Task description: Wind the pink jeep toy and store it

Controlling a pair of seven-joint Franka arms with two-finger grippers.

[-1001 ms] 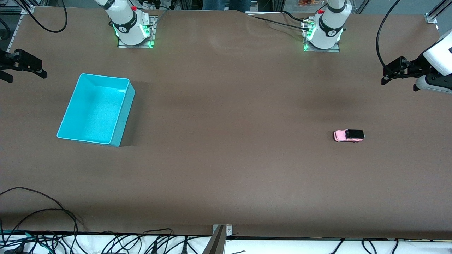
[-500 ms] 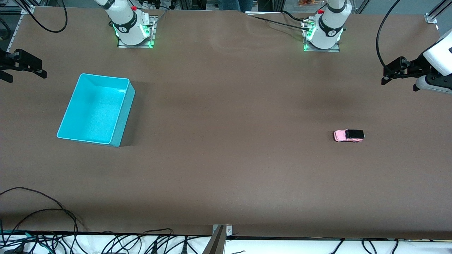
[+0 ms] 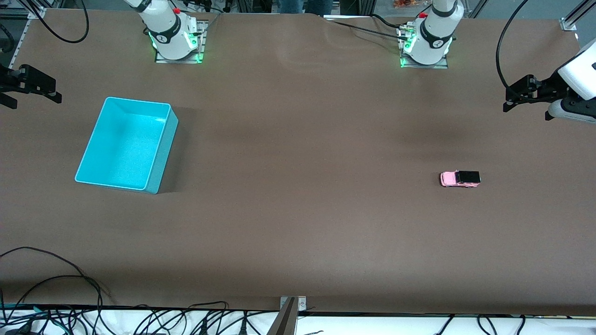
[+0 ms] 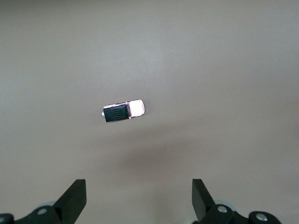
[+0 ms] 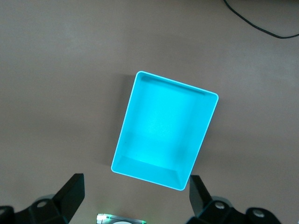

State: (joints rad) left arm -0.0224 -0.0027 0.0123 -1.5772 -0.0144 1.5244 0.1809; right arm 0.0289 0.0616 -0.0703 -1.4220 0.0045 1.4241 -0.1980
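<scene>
On the brown table [image 3: 298, 186] in the front view, the pink jeep toy [image 3: 460, 178] stands on its wheels toward the left arm's end, lying at about 3 o'clock from the table's centre. Its pink hood points toward the right arm's end and its black roof toward the left arm's end. The turquoise bin [image 3: 160, 156] sits at about 9 o'clock from the centre, well apart from the toy. The left gripper [image 3: 517, 95] hangs in the air at about 2 o'clock from the toy, its 2 fingers apart and holding nothing. The right gripper [image 3: 32, 90] hangs at about 10 o'clock from the bin, fingers likewise apart and holding nothing. Black cables [image 3: 51, 284] trail along the table edge nearest the camera.

In the left wrist view, the left gripper [image 4: 138, 200] shows 2 spread fingers [image 4: 74, 198], with the pink jeep toy [image 4: 124, 111] alone on the bare table [image 4: 224, 70].

In the right wrist view, the right gripper [image 5: 136, 196] shows 2 spread fingers [image 5: 72, 191], and the turquoise bin [image 5: 205, 128] has nothing in it.
</scene>
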